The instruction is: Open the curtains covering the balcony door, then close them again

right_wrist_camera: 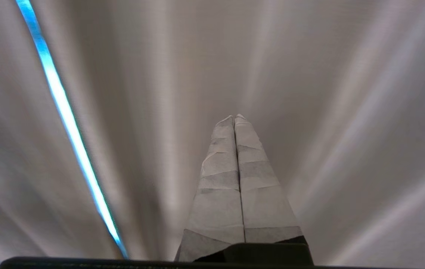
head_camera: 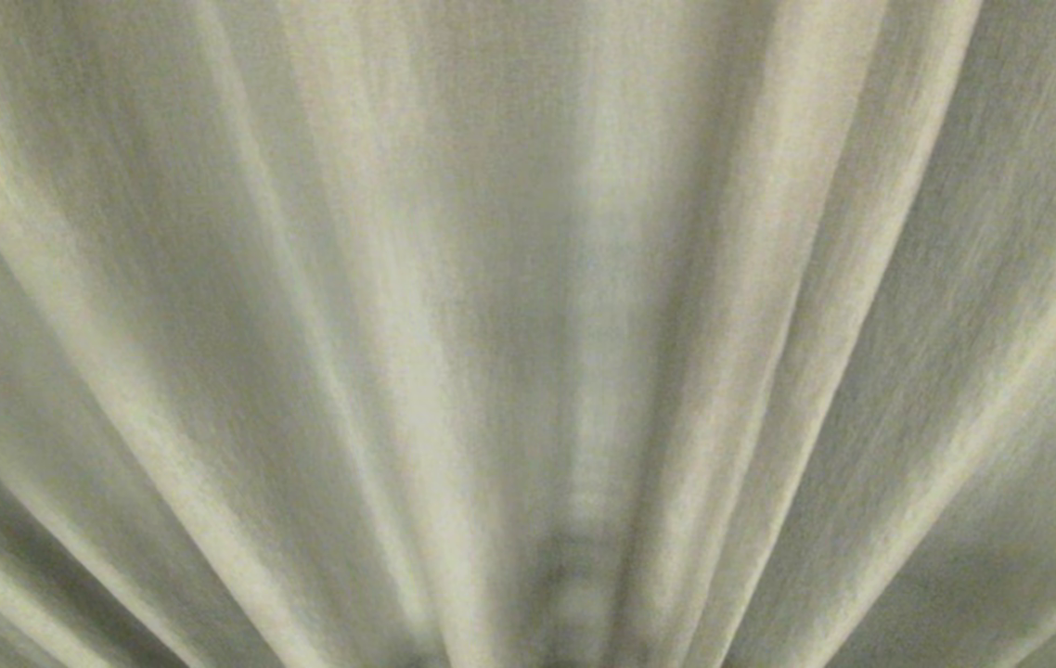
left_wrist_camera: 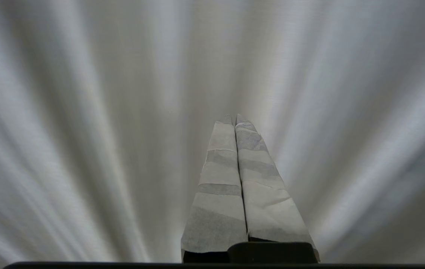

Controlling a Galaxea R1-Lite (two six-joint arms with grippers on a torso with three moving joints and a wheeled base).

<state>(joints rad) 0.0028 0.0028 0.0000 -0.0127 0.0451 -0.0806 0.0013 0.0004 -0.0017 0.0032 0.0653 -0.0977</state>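
The curtains (head_camera: 528, 278) fill the head view as cream-beige fabric hanging in soft folds, drawn shut. The balcony door is hidden behind them. Neither arm shows in the head view. In the left wrist view my left gripper (left_wrist_camera: 234, 118) is shut, its tape-wrapped fingers pressed together with nothing between them, pointing at the curtain folds (left_wrist_camera: 85, 112) without touching them. In the right wrist view my right gripper (right_wrist_camera: 234, 118) is likewise shut and empty, facing the curtain (right_wrist_camera: 328, 93). A thin bright blue slit of daylight (right_wrist_camera: 63, 108) shows where two curtain edges meet.
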